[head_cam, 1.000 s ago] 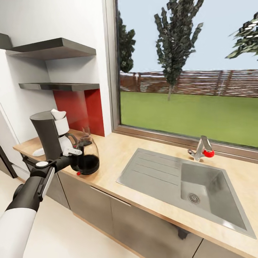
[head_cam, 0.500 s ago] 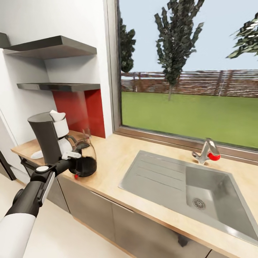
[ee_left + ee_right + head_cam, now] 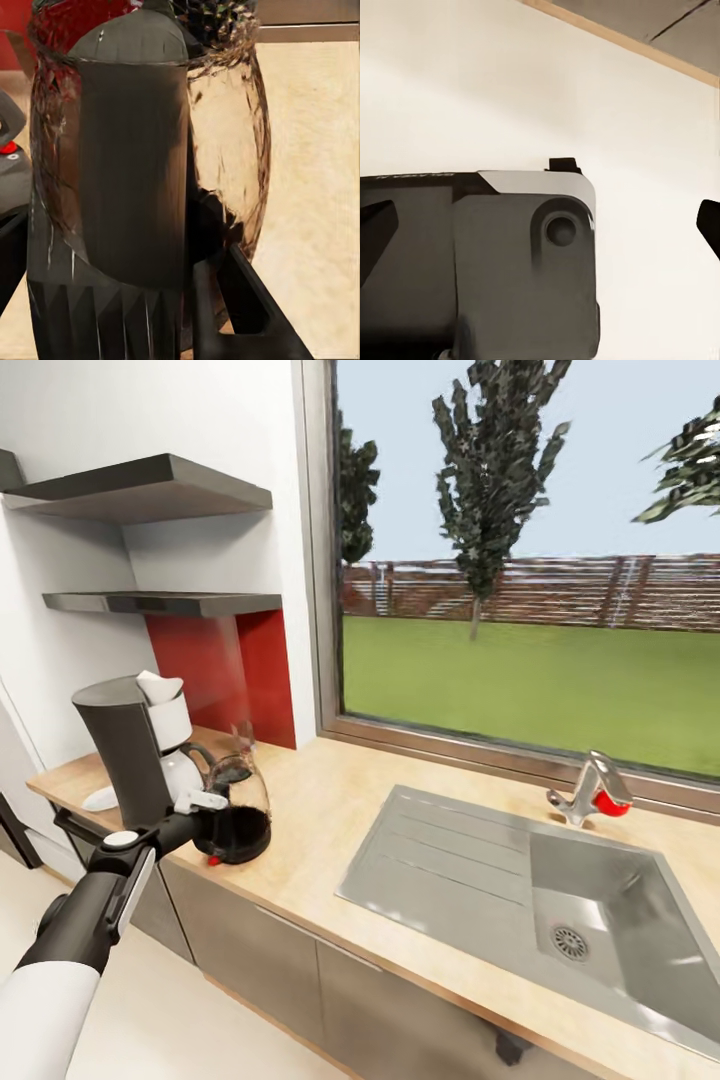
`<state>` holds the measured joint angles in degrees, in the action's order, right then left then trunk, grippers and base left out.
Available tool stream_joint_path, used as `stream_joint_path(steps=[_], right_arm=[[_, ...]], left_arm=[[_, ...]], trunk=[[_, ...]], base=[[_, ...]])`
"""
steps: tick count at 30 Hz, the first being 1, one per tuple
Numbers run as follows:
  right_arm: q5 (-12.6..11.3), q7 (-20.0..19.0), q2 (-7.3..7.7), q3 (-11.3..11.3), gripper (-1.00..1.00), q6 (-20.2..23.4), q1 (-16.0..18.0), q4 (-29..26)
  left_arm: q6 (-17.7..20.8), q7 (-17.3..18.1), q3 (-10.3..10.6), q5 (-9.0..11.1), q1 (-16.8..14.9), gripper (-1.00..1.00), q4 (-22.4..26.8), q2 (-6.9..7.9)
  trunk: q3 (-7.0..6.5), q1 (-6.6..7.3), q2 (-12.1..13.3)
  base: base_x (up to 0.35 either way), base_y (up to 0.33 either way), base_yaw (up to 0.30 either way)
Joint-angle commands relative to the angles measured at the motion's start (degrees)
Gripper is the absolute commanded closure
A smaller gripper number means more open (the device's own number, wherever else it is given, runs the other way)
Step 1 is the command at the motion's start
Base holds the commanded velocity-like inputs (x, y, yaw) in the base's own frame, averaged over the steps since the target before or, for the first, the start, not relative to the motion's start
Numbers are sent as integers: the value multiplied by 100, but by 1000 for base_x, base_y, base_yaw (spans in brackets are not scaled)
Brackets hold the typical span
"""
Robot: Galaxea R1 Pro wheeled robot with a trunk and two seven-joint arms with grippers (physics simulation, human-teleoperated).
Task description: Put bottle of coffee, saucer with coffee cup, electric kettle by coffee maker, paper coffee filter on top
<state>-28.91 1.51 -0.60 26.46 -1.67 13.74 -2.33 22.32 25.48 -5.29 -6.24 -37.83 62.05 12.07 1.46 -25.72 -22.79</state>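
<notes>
Left gripper (image 3: pixel 205 822) pinches the electric kettle (image 3: pixel 238 812), just at the coffee maker (image 3: pixel 130 745)'s four o'clock. Lower it level onto the kitchen countertop (image 3: pixel 330 810) before letting go.

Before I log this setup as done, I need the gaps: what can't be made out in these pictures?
- Saucer: head view, largely behind the coffee maker; no cup discernible.
- Left claw: head view, jaws against the electric kettle; grip unclear. Left wrist view, the kettle's dark handle blocks the countertop behind it.
- Sink: head view, cut off by the right edge.
</notes>
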Motion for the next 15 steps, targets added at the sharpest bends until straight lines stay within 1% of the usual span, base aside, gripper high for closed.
stream_joint_path(steps=[1,3,8,12,15], right_arm=[[-53,16,-2,49,-100,-17,6,4],[-53,16,-2,51,-100,-17,6,4],[-53,16,-2,50,-100,-17,6,4],[-53,16,-2,51,-100,-17,6,4],[-53,16,-2,52,-100,-17,6,4]], left_arm=[[-5,49,-18,-46,-6,100,-171,-3],[-35,47,-21,-44,-5,100,-290,-7],[-462,39,-24,-44,-5,100,-509,-6],[-535,36,-33,-52,-5,100,-581,-2],[-548,36,-33,-48,-5,100,-648,-2]], trunk=[[12,-6,-13],[12,-6,-13],[12,-6,-13],[12,-6,-13],[12,-6,-13]], base=[[178,68,0],[125,35,0],[30,7,0],[158,79,0],[40,19,0]])
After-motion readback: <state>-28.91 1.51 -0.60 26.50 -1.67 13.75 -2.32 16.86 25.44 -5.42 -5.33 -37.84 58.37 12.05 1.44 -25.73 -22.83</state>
